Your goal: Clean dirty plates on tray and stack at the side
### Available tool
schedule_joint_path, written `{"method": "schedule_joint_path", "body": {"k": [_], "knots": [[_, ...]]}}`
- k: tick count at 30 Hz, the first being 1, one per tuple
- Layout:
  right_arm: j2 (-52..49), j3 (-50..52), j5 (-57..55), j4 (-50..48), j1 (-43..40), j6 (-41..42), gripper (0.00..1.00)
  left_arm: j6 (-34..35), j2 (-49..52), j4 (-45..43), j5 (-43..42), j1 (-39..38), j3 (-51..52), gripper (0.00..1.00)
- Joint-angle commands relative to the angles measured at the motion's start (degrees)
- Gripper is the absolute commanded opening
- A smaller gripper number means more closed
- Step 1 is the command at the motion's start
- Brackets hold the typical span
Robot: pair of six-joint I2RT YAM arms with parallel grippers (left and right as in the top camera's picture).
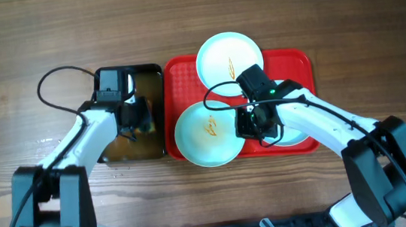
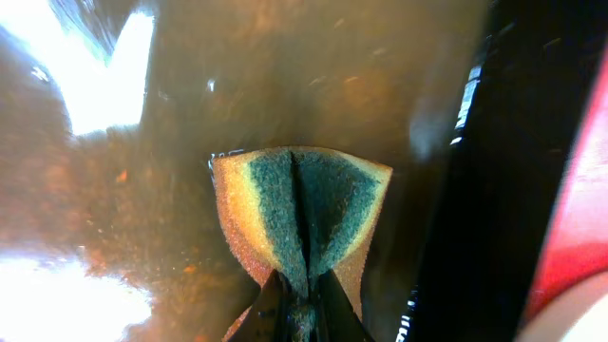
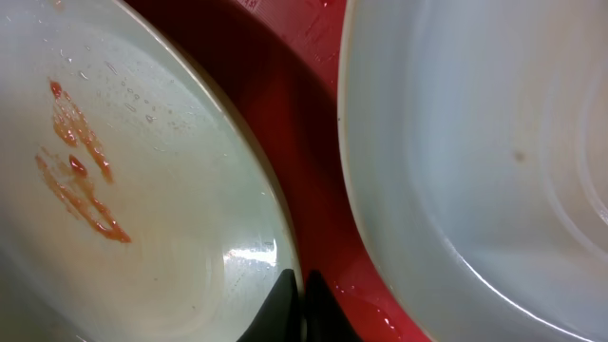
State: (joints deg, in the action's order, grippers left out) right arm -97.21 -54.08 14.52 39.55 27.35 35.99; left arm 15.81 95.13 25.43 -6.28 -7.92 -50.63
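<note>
Three plates lie on the red tray (image 1: 297, 60). The back plate (image 1: 229, 58) and the front-left plate (image 1: 204, 134) carry orange sauce streaks. The third plate (image 1: 296, 138) is mostly hidden under my right arm. My right gripper (image 1: 246, 128) is shut on the right rim of the front-left plate. The right wrist view shows its fingers (image 3: 302, 294) pinching that rim, the streaked plate (image 3: 142, 190) to the left, the third plate (image 3: 475, 142) to the right and the tray (image 3: 294, 114) between them. My left gripper (image 2: 302, 304) is shut on a sponge (image 2: 302, 214).
A black tub (image 1: 150, 77) stands left of the tray and holds brownish water. My left gripper (image 1: 137, 120) holds the yellow and green sponge down in it. The tub's dark wall (image 2: 475, 190) and the tray's red edge (image 2: 570, 237) lie to the sponge's right.
</note>
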Motion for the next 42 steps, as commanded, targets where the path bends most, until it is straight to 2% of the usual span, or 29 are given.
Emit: {"method": "schedule_joint_path", "body": {"k": [1, 5, 10, 13, 14, 20, 26, 30, 32, 35, 36, 39, 42], "knots": [[-0.7, 0.3, -0.5, 0.1, 0.4, 0.0, 0.05, 0.0, -8.7, -1.0, -0.3, -0.1, -0.8, 0.04], [-0.7, 0.3, -0.6, 0.1, 0.4, 0.0, 0.05, -0.1, -16.1, -2.1, -1.8, -0.1, -0.8, 0.04], [-0.7, 0.3, -0.6, 0.1, 0.4, 0.0, 0.05, -2.3, -23.1, -12.1, 0.0, -0.1, -0.8, 0.04], [-0.7, 0.3, -0.6, 0.1, 0.4, 0.0, 0.05, -4.1, -24.7, -17.0, 3.3, -0.1, -0.8, 0.05], [-0.7, 0.3, -0.6, 0.1, 0.4, 0.0, 0.05, -6.7, -24.9, -19.5, 3.4, -0.1, -0.8, 0.04], [-0.7, 0.3, -0.6, 0.1, 0.4, 0.0, 0.05, -6.9, -25.2, -27.0, 4.5, -0.1, -0.8, 0.04], [-0.7, 0.3, -0.6, 0.1, 0.4, 0.0, 0.05, -8.1, -25.2, -24.9, 4.9, -0.1, -0.8, 0.04], [-0.7, 0.3, -0.6, 0.1, 0.4, 0.0, 0.05, -5.4, -22.0, -11.8, 4.4, -0.1, -0.8, 0.04], [-0.7, 0.3, -0.6, 0.1, 0.4, 0.0, 0.05, -2.9, -17.4, -5.8, -1.7, -0.1, -0.8, 0.04], [-0.7, 0.3, -0.6, 0.1, 0.4, 0.0, 0.05, -2.1, -10.3, -4.9, -23.8, -0.5, -0.8, 0.04], [-0.7, 0.3, -0.6, 0.1, 0.4, 0.0, 0.05, 1.0, -7.4, -5.2, -29.9, -1.8, -0.8, 0.04], [-0.7, 0.3, -0.6, 0.1, 0.4, 0.0, 0.05, 5.1, -1.8, -7.3, -35.1, -7.4, -0.8, 0.04], [-0.7, 0.3, -0.6, 0.2, 0.4, 0.0, 0.05, 10.3, 2.3, -11.9, -35.2, -14.2, -0.8, 0.04]]}}
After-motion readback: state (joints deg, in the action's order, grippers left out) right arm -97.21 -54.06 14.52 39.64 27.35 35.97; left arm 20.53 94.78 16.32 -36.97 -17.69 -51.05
